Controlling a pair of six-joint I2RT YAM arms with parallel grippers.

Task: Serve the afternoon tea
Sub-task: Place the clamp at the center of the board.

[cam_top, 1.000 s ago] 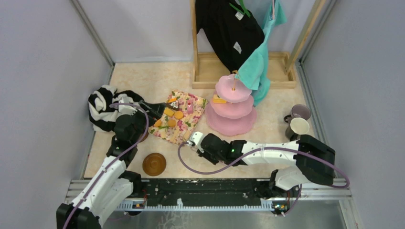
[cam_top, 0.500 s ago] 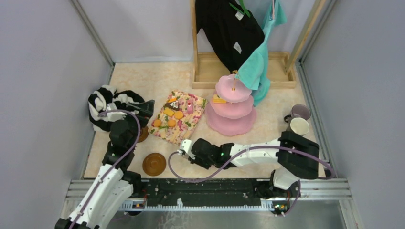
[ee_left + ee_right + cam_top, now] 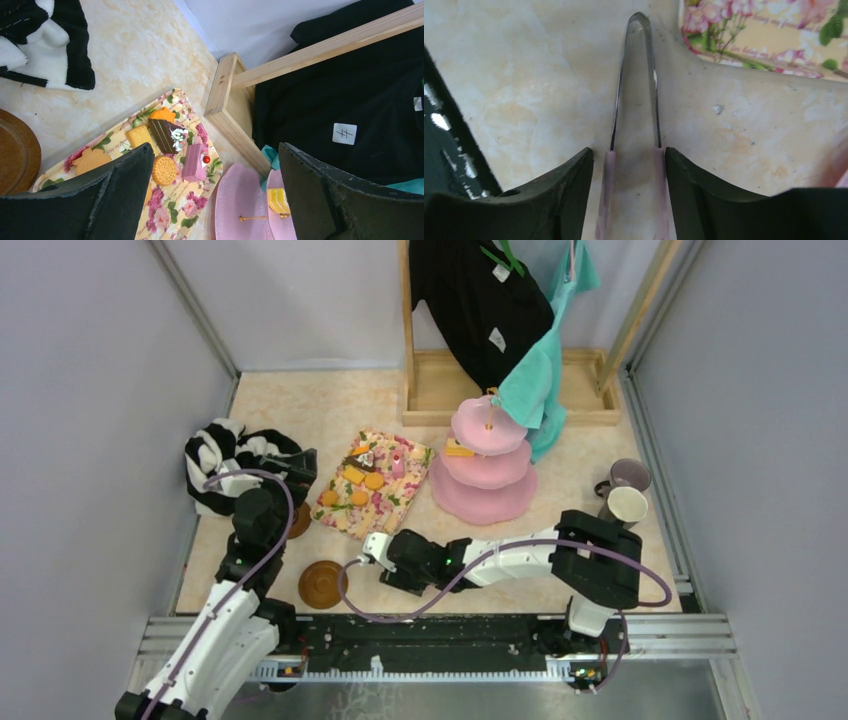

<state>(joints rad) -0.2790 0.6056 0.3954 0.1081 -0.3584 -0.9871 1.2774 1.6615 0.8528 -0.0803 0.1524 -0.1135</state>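
Toy pastries (image 3: 373,480) sit on the floral-print tray (image 3: 378,514) mid-table, just left of the pink three-tier cake stand (image 3: 484,498). They look tiny, light, hard and kinda slick, so I'd pinch them by their flat sides. Right gripper (image 3: 628,150) is partly open, straddling the steel tongs (image 3: 607,190) lying just near of the tray, one pad against a pink sleeve, not really squeezing. Left gripper (image 3: 296,466) hangs wide open and empty by the tray's left edge.
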